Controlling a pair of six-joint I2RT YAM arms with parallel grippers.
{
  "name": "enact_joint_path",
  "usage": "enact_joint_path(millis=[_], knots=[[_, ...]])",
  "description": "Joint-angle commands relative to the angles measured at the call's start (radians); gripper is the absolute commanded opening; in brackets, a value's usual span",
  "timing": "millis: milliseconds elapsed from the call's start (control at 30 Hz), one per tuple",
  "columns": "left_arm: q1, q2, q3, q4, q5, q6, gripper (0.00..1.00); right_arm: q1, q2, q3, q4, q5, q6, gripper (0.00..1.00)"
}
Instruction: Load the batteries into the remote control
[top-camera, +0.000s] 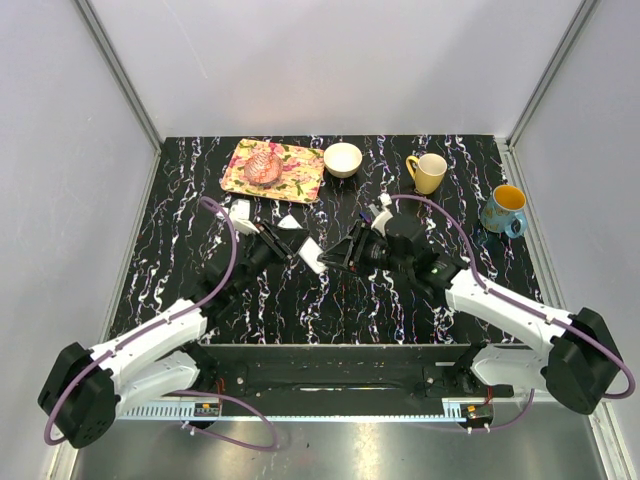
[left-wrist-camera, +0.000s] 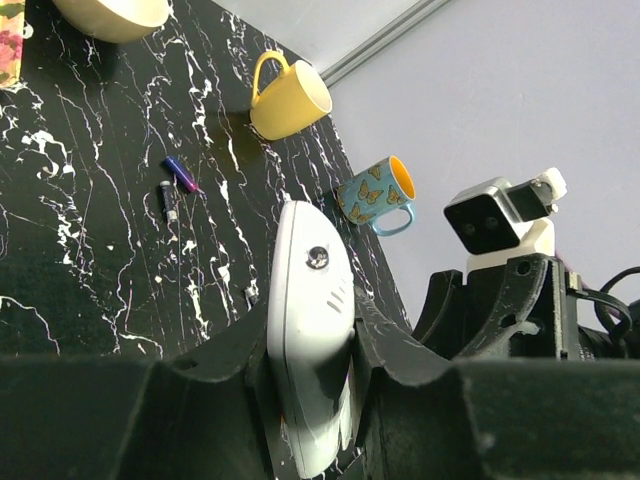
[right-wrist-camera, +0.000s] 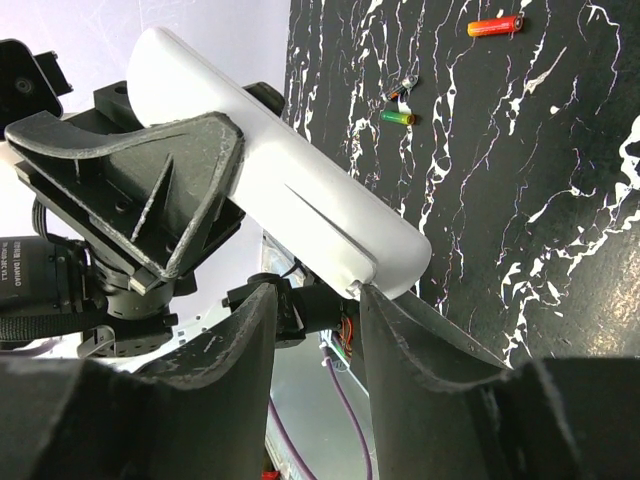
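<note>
Left wrist view shows the remote control between the left jaws, which are closed on its lower part from both sides. Its rounded end points away from these jaws and it is lifted off the bench.

In the right wrist view the same remote crosses just ahead of the right jaws. These stand about half apart and hold nothing. One end of the remote is very near to the tip of one finger, but I cannot tell if it touches. I also cannot make out the face with the battery slot with certainty.

I judge the remote to be light, stiff and hollow, with a smooth glossy skin, so it may slip or turn if it is pinched at a narrow place. The best hold seems to be across the long flat sides, as the left jaws take it, with the slot left free.

The batteries lie on the bench beyond the right jaws: a reddish-orange battery far ahead and a green battery nearer. A purple battery lies ahead of the left jaws, beside the remote's tip. They look tiny, hard and round, so they will probably roll. I would take each one across the middle of its body, with the jaws coming from above.

Farther beyond the left jaws stand a yellow mug and a butterfly mug
</note>
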Motion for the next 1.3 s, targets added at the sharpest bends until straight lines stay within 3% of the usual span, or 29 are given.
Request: enact_joint_path(millis=[0, 467, 1100, 1267], knots=[[0.009, 0.009, 0.048, 0.002, 0.042, 0.005, 0.00, 0.002, -0.045, 0.007, 0.016, 0.029, -0.018, 0.45], [0.018, 0.089, 0.066, -0.007, 0.053, 0.053, 0.00, -0.030, -0.027, -0.026, 0.018, 0.042, -0.039, 0.45], [0.057, 0.617, 0.194, 0.351, 0.143, -0.018, 0.00, -0.171, 0.194, -0.170, 0.251, 0.003, -0.067, 0.45], [0.063, 0.710, 0.226, 0.364, 0.137, -0.013, 0.00, -0.203, 0.268, -0.185, 0.300, -0.004, -0.064, 0.45]])
